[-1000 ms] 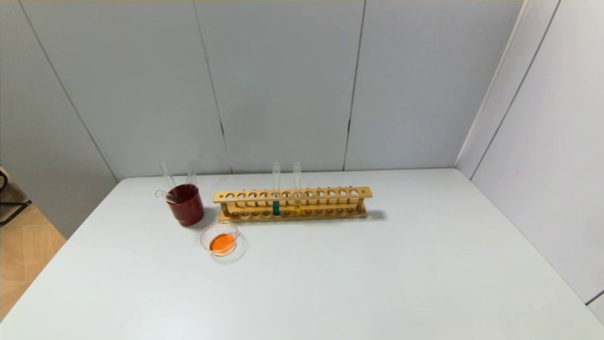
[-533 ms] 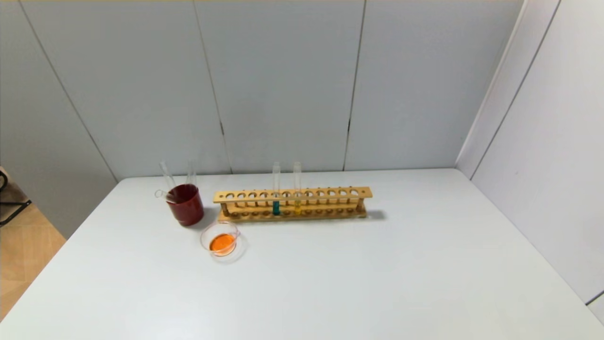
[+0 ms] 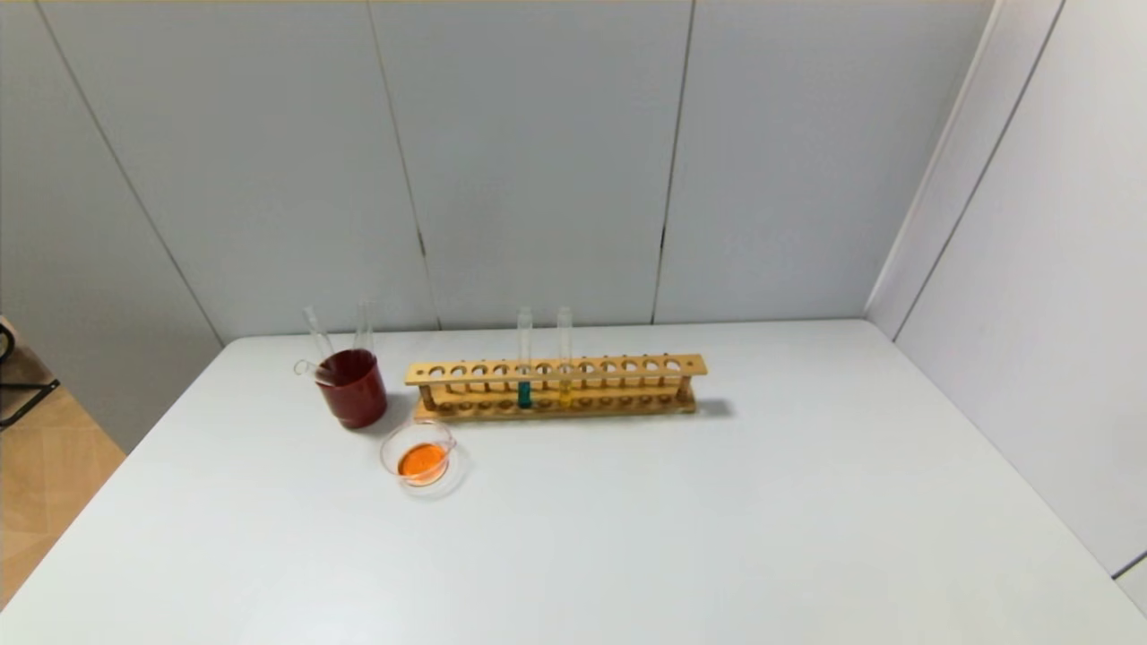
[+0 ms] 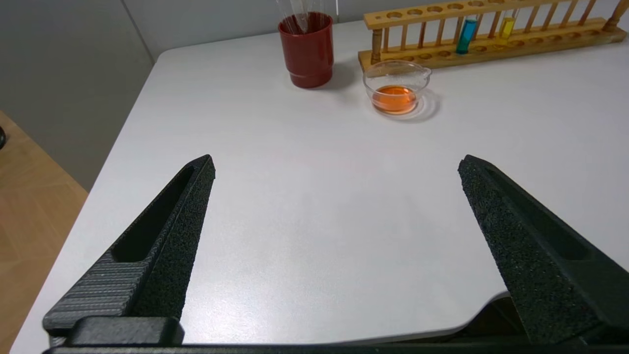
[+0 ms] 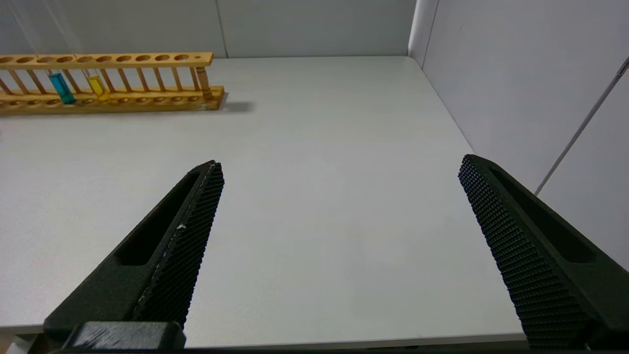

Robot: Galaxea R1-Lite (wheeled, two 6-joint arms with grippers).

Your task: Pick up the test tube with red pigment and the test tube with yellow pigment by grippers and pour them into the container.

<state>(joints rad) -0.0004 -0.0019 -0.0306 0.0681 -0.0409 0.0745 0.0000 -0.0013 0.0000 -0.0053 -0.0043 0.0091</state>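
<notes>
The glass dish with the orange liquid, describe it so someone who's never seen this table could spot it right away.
Start at the long wooden test tube rack near the back of the white table. Just in front of its left end, beside the dark red cup, sits a small clear glass dish. It alone is shallow, wide and holds a pool of orange liquid.

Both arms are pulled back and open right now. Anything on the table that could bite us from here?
1. The glass dish with orange liquid sits close to the red cup and the wooden rack; a sweeping arm could spill it.
2. Empty tubes lean loosely in the cup; a knock may tip them.
3. The left gripper and right gripper hang wide open, so they need clearance.
</notes>
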